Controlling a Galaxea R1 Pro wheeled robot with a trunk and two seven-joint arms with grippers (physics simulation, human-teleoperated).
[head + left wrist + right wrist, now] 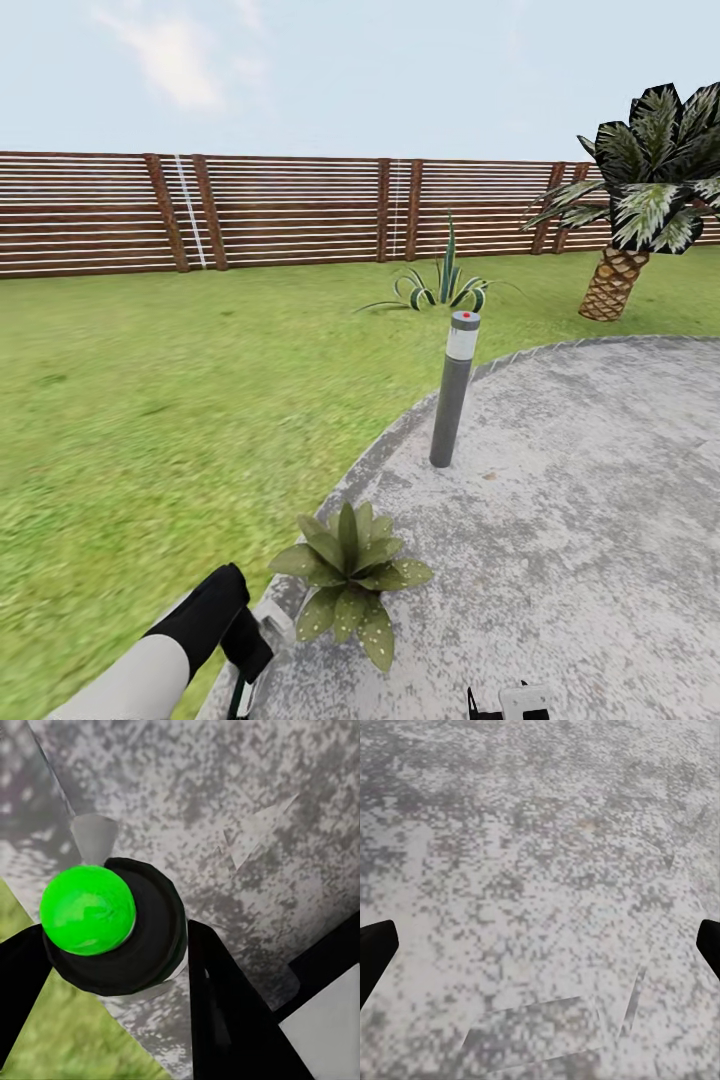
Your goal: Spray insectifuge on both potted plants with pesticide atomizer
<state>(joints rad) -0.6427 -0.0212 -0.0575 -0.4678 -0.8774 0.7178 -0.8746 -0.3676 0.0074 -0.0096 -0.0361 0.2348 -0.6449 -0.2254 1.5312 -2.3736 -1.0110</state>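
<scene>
One potted plant (350, 580) shows in the head view, a low rosette of broad pointed leaves at the near left edge of the round stone patio (600, 500), right where the paving meets the lawn (150, 420). Beyond it a grey bollard lamp (453, 390) stands upright on the patio, with a spiky green-white clump (445, 285) in the grass farther off, a palm (640, 200) at the far right and a brown slatted fence (250, 210) closing the garden. The left arm (170, 650) reaches in from the near left and ends just beside the plant, probably so that a nozzle can bear on the leaves from close by. In the left wrist view, the left pincer (120, 945) has its dark fingers (225, 1020) pinching the pesticide atomizer (112, 922), seen end-on as a dark round body with a bright green cap, over the patio's edge with grass on one side; held this way the bottle stands along the fingers. In the right wrist view, the right pincer (540, 952) is spread wide, its two black fingertips (375, 952) at opposite edges with nothing between them, hanging over bare mottled stone, seemingly parked out of the way while the left arm does the spraying.
</scene>
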